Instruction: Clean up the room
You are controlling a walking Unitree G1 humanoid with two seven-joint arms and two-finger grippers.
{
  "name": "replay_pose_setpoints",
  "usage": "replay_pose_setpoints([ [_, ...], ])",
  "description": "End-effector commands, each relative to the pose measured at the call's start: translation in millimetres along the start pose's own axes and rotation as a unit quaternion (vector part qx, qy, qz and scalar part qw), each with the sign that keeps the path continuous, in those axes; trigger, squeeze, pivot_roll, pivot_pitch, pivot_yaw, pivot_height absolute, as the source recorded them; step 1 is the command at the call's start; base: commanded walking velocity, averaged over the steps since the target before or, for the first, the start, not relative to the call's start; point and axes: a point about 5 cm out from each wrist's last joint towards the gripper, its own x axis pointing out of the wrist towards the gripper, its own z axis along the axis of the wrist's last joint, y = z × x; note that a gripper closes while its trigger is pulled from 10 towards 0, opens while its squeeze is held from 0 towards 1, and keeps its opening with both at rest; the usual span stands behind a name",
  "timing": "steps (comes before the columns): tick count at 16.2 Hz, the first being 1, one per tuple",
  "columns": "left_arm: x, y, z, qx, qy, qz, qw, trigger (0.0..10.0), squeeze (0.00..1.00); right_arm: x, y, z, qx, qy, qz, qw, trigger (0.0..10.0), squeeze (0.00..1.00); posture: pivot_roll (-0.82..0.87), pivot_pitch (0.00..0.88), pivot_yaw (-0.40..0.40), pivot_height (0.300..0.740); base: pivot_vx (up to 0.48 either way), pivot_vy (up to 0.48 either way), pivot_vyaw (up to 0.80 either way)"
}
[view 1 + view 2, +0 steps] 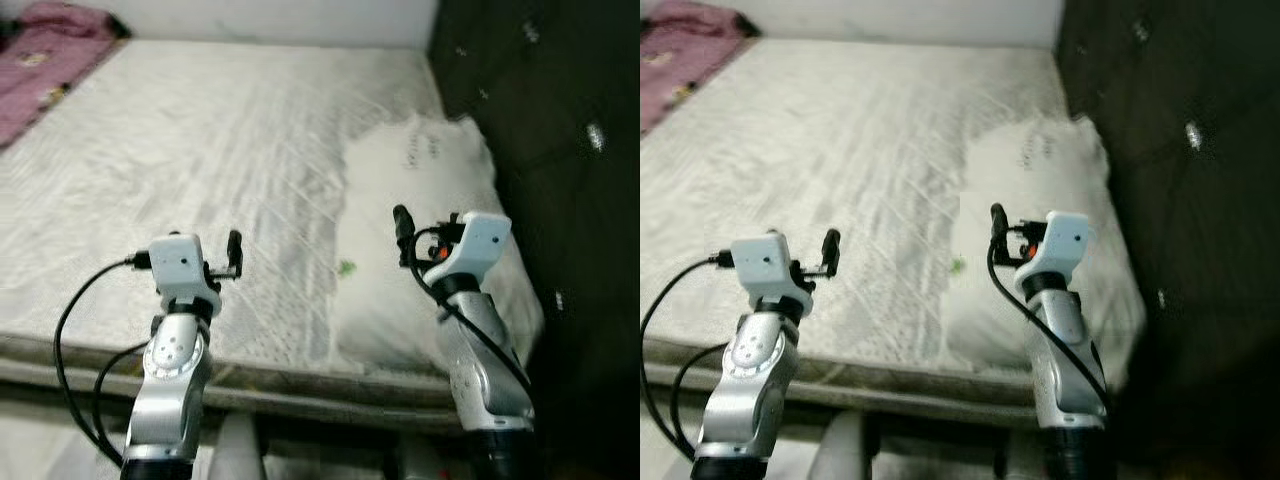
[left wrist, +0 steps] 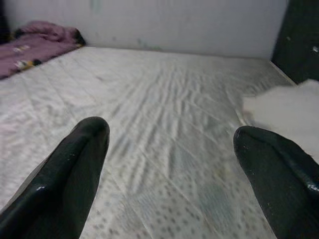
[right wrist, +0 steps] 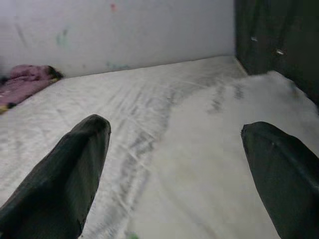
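Both hands held over the near edge of the bed (image 1: 200, 130), fingers spread, empty. Right hand (image 3: 174, 164) hovers above the white pillow (image 1: 430, 200) at right; left hand (image 2: 169, 164) over bare mattress. Pink blanket (image 1: 45, 60) lies far left. Judged: approach stage; next, lower onto the pillow.

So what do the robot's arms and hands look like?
Both arms are shiny silver tubes with white boxes at the wrists. Each end effector, left and right, has two long black fingers. Black cables loop off both arms, and the right wrist has a small orange bit.
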Motion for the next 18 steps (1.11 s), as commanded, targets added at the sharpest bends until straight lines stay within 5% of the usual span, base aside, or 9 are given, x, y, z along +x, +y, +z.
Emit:
replay_pose_setpoints([
  [1, 0.3, -0.4, 1.7, 0.009, -0.008, -0.008, 1.000, 10.0, 0.00, 1.9, -0.6, 1.3, -0.003, -0.002, -0.002, 1.000, 10.0, 0.00, 0.04, 0.000, 0.023, 0.714, 0.000, 0.000, 0.00],
  [18, 2.1, -1.1, -7.2, 0.004, 0.034, -0.013, 0.999, 10.0, 0.00, -2.0, -4.5, -8.6, -0.011, 0.018, -0.020, 1.000, 10.0, 0.00, 0.04, 0.000, 0.020, 0.740, 0.000, 0.000, 0.00],
])
